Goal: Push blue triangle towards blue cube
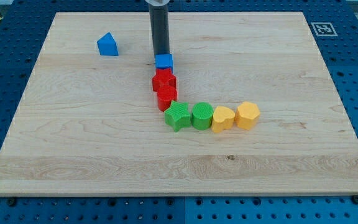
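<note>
The blue triangle [107, 45] sits alone near the view's top left of the wooden board [73, 143]. The blue cube [164, 61] sits at the upper middle, at the top of a curved chain of blocks. My tip [161, 56] stands right behind the blue cube, touching or nearly touching its top edge. The tip is well to the right of the blue triangle, about 85 pixels away.
Below the blue cube run two red blocks [164, 81] [167, 98], then a green star [178, 116], a green cylinder [202, 116], a yellow heart [222, 118] and a yellow hexagon [247, 115]. A marker tag [322, 28] lies beyond the board's top right corner.
</note>
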`<state>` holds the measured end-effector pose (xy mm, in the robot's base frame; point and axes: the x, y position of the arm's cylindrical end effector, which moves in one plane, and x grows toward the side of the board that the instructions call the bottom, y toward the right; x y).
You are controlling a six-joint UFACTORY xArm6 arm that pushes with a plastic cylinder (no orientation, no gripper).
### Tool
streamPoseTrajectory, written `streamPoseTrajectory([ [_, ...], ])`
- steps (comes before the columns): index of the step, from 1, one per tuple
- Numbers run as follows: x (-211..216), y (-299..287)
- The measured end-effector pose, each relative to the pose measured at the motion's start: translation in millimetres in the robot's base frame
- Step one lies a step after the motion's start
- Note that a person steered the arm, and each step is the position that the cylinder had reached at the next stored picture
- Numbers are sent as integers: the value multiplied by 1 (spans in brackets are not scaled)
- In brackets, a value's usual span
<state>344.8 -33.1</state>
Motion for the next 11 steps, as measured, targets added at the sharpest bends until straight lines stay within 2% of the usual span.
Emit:
streamPoseTrajectory([
  [1,4,9],
  [2,-11,3],
  [3,-62,-33],
  [4,-89,-100],
  [5,-80,-180],
  [6,-73,-197],
  [8,-59,-175],
  [9,-58,-133],
  [11,-56,-132],
])
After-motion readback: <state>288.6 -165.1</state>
